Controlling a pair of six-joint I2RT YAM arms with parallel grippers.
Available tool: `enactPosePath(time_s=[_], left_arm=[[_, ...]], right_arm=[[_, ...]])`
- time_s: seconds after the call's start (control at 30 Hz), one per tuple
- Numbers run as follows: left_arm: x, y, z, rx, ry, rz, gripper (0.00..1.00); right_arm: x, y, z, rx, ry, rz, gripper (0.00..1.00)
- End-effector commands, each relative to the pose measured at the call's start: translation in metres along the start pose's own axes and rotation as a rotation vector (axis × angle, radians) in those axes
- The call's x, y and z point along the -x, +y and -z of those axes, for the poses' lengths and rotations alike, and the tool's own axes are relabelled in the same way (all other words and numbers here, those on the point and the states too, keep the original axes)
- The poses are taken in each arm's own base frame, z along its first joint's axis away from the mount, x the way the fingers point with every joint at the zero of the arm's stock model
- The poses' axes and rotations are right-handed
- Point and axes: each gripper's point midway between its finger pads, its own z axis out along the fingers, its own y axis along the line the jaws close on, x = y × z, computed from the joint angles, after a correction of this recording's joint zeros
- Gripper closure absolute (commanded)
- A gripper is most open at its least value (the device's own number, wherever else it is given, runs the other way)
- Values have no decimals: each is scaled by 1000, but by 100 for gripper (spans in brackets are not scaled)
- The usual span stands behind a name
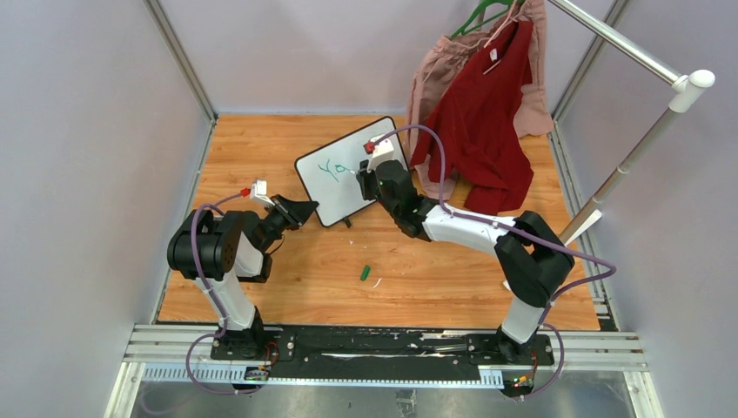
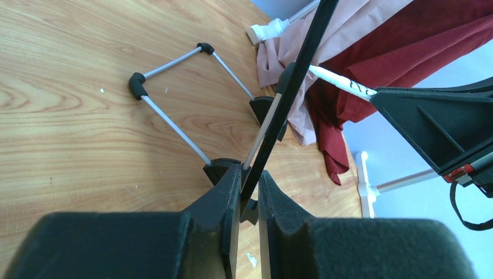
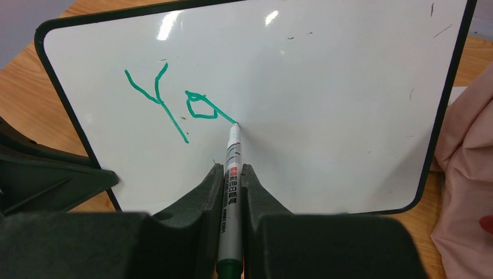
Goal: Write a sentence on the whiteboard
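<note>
The whiteboard [image 1: 344, 174] stands tilted on the wooden table, black-framed, and fills the right wrist view [image 3: 325, 87]. Green lettering "Ya" [image 3: 174, 102] is on its upper left; it also shows small in the top view [image 1: 332, 169]. My right gripper [image 3: 231, 170] is shut on a white marker [image 3: 232, 174] with a green end, its tip touching the board at the end of the "a". My left gripper [image 2: 250, 177] is shut on the board's black edge [image 2: 290, 93], seen edge-on, at its lower left corner [image 1: 306, 209].
The board's wire stand [image 2: 174, 87] rests on the table behind it. A green marker cap [image 1: 365, 272] lies on the table in front. Red and pink garments [image 1: 483, 104] hang from a rack [image 1: 648, 113] at the back right.
</note>
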Motion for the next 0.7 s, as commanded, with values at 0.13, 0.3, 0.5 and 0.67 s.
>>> enactPosePath(time_s=[0.13, 0.3, 0.5, 0.67], left_arm=[[7, -10, 1, -38, -21, -36, 100], [6, -10, 1, -36, -19, -35, 99], [8, -13, 1, -41, -26, -20, 51], [14, -19, 5, -45, -52, -14, 42]], right_arm=[[9, -11, 7, -27, -23, -18, 100], [38, -5, 23, 14, -94, -52, 100], [68, -1, 46, 49, -157, -83, 100], [77, 5, 65, 85, -176, -93, 100]])
